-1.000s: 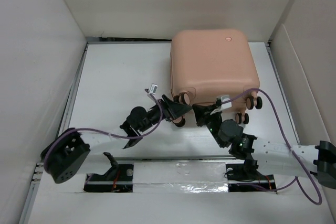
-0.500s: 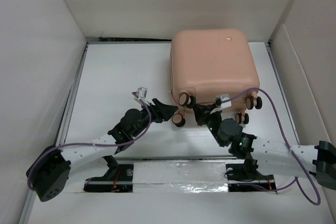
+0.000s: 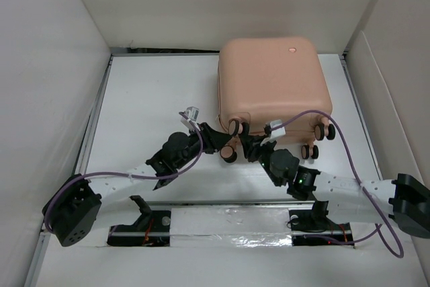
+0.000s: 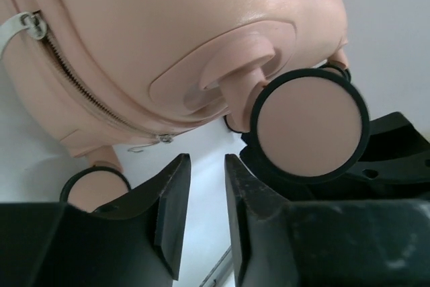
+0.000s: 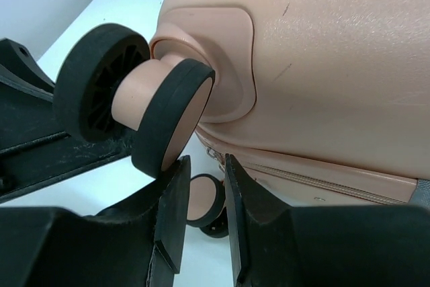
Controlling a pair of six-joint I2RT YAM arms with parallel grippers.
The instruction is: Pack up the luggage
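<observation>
The luggage (image 3: 272, 82), a salmon-pink hard-shell suitcase, lies closed on the white table with its caster wheels (image 3: 235, 127) toward the arms. My left gripper (image 3: 216, 138) sits at its near-left corner, jaws slightly apart around nothing. In the left wrist view a caster wheel (image 4: 309, 126) stands just right of the left gripper (image 4: 206, 162), and the zip pull (image 4: 158, 139) hangs above it. My right gripper (image 3: 247, 143) is beside the same corner. In the right wrist view the right gripper (image 5: 205, 165) is narrowly open under the double caster (image 5: 134, 92), empty.
Tall white walls (image 3: 47, 65) box in the table on the left, back and right. Two more casters (image 3: 326, 130) stick out at the suitcase's near-right corner. A purple cable (image 3: 342, 139) loops over the right arm. The two grippers sit close together.
The left jaws have narrowed from wide open to a small gap. The right jaws have parted from shut. The right gripper has stayed about where it was.
</observation>
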